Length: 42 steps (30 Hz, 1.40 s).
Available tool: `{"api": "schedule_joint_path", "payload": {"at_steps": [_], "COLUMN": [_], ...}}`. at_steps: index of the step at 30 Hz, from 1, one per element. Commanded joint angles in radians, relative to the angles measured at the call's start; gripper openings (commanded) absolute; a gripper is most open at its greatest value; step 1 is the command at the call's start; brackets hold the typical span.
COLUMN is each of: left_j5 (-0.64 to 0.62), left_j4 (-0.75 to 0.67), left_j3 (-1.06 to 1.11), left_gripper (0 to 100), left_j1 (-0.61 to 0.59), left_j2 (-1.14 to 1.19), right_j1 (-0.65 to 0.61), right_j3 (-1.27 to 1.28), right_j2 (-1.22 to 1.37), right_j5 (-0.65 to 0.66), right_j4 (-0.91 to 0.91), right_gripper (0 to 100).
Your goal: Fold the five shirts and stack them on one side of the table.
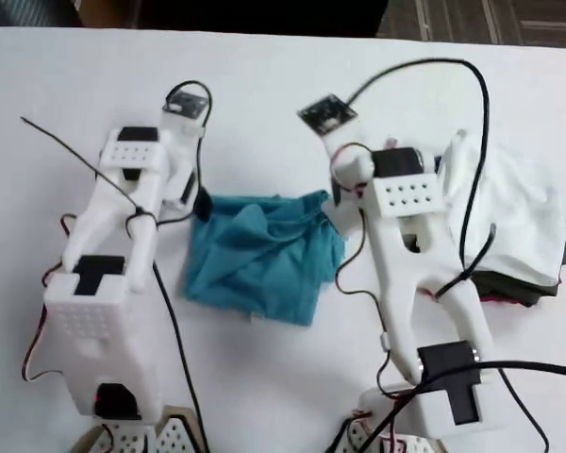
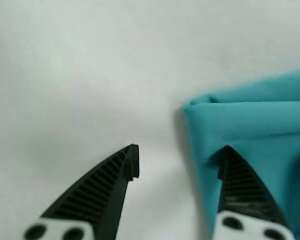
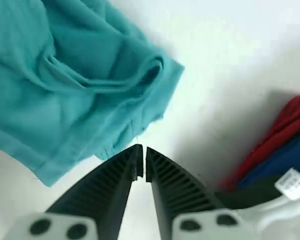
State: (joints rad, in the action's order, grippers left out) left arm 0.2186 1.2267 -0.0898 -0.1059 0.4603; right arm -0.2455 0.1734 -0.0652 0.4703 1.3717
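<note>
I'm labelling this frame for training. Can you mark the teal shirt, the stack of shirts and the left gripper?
teal shirt (image 1: 259, 260), high view, middle of the crumpled cloth.
stack of shirts (image 1: 519, 212), high view, on the white top layer.
left gripper (image 2: 181, 152), left wrist view, midway between its open fingers.

Soft matt cloth shirt (image 1: 260, 257) (teal)

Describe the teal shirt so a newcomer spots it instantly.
On the white table, look between the left arm and right arm. The teal shirt lies there crumpled and alone. The other shirts sit in a stack, white on top; only this one is teal and loose.
</note>
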Motion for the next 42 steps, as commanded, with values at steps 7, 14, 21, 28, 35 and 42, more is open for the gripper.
{"api": "schedule_joint_path", "payload": {"at_steps": [7,14,21,28,35,42], "left_j5": [0.002,0.011,0.095,0.126,0.126,0.123], "left_j4": [0.290,0.379,0.382,0.377,0.356,0.348], "left_j3": [-0.331,-0.360,-0.358,-0.358,-0.358,-0.358], "left_gripper": [27,27,27,27,27,27], "left_j1": [-0.284,-0.485,-0.608,-0.621,-0.618,-0.618], "left_j2": [-0.072,-0.069,-0.068,-0.064,-0.061,-0.061], "right_j1": [-0.209,-0.346,-0.354,-0.338,-0.343,-0.338], "right_j3": [-0.198,-0.285,-0.319,-0.371,-0.364,-0.313], "right_j2": [0.140,0.329,0.478,0.467,0.309,0.228], "right_j5": [0.002,0.160,0.181,0.173,0.180,0.180], "right_j4": [-0.036,-0.041,-0.051,0.022,0.165,0.300], "right_gripper": [2.4,9.4,13.9,2.6,2.1,2.2]}}
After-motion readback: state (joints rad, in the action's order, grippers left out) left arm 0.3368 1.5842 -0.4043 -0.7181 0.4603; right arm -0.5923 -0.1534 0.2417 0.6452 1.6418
